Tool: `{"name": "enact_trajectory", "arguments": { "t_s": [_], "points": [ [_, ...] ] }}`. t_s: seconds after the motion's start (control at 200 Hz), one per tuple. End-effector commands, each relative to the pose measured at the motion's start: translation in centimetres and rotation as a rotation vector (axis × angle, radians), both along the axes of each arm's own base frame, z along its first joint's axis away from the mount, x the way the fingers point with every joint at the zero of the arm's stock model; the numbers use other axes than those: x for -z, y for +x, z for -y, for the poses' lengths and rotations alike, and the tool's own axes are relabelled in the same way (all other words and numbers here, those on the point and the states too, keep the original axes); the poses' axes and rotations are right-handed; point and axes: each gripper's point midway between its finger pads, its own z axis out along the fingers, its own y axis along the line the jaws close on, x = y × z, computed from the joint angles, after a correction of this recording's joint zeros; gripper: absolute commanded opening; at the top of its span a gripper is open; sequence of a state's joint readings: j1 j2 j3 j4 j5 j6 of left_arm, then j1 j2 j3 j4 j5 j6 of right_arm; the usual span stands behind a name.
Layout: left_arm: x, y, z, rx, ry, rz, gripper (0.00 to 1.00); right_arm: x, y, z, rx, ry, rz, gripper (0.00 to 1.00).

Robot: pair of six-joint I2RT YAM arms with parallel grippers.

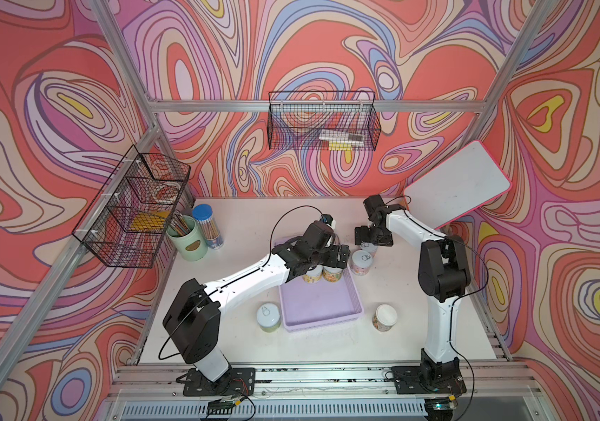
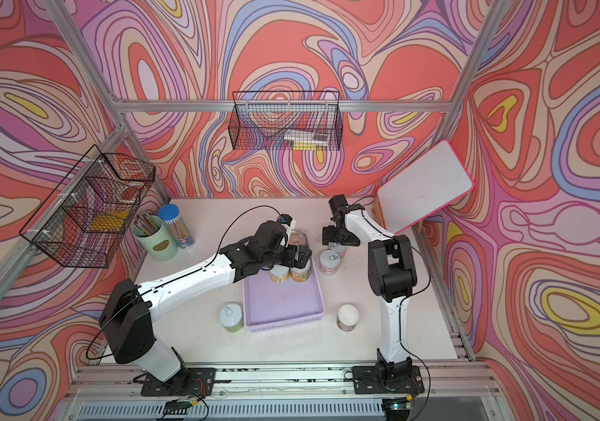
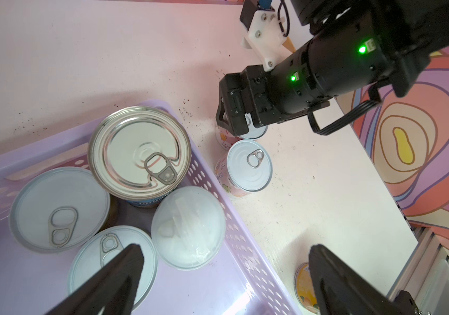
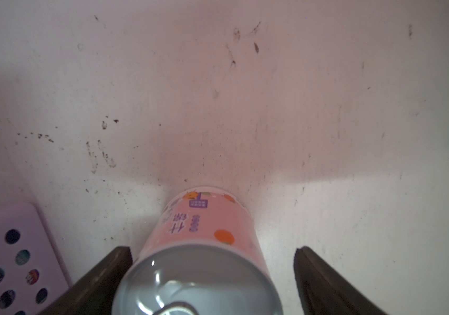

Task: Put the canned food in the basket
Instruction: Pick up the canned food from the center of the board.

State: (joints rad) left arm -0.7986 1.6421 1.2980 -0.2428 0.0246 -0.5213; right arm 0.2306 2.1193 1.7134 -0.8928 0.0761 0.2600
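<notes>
Lavender perforated basket (image 3: 217, 207), round pull-tab tins (image 3: 59, 207), left gripper (image 3: 224, 252) wide, empty, right gripper (image 4: 212, 252) agape around pink can (image 4: 209, 226).

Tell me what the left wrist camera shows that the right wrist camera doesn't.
Only the left wrist view: four cans standing in the lavender basket, among them the metallic-lid can, plus a pull-tab can outside it and the right tool seen from outside. Only the right wrist view: the label of the pink can, close up between that tool's open jaws. Both: the basket's perforated wall, the white table and that pink can.
</notes>
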Motion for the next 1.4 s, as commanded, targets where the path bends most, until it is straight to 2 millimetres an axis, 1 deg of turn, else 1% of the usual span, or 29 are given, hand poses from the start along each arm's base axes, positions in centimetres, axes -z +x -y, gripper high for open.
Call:
{"name": "enact_trajectory", "arguments": {
  "t_s": [0.0, 0.356, 0.541, 0.611, 0.711, 0.736, 0.786, 0.911, 1.011, 1.107, 1.397],
  "points": [
    [-0.5, -0.4, -0.5, 0.001, -0.005, -0.001, 0.99, 0.1, 0.2, 0.0, -0.012, -0.032, -0.007, 0.90],
    [-0.4, -0.4, -1.0, -0.007, 0.009, 0.009, 0.99, 0.4, 0.1, -0.5, -0.019, -0.016, -0.018, 0.80],
    [0.1, -0.6, -1.6, -0.017, 0.020, 0.003, 0.99, 0.2, 0.0, -0.6, -0.015, -0.009, -0.014, 0.76],
    [0.1, -0.7, -1.8, -0.019, 0.020, 0.002, 0.99, -0.2, 0.2, -0.5, -0.011, -0.010, -0.001, 0.74],
    [-0.1, -0.7, -2.0, -0.017, 0.022, 0.012, 0.99, -1.5, 0.5, -0.6, -0.013, -0.005, 0.033, 0.73],
    [0.2, -1.0, -2.4, -0.015, 0.043, 0.001, 0.99, -2.0, 0.6, -0.5, -0.016, -0.006, 0.045, 0.73],
    [0.0, -1.0, -2.6, -0.012, 0.059, 0.010, 0.99, -3.2, 0.7, -0.5, -0.019, -0.008, 0.066, 0.72],
    [-1.3, -1.1, -3.6, -0.013, 0.080, 0.052, 0.99, -6.1, 0.6, -0.1, -0.019, -0.019, 0.119, 0.69],
    [-2.3, -1.2, -4.2, -0.017, 0.083, 0.075, 0.99, -7.9, 0.2, 0.0, -0.014, -0.006, 0.153, 0.67],
    [-2.9, -1.1, -4.5, -0.021, 0.079, 0.087, 0.99, -9.2, -0.4, 0.1, -0.009, 0.000, 0.176, 0.66],
    [-3.0, -1.2, -4.7, -0.026, 0.064, 0.079, 0.99, -12.3, -2.4, 0.3, -0.013, -0.023, 0.219, 0.63]
  ]
}}
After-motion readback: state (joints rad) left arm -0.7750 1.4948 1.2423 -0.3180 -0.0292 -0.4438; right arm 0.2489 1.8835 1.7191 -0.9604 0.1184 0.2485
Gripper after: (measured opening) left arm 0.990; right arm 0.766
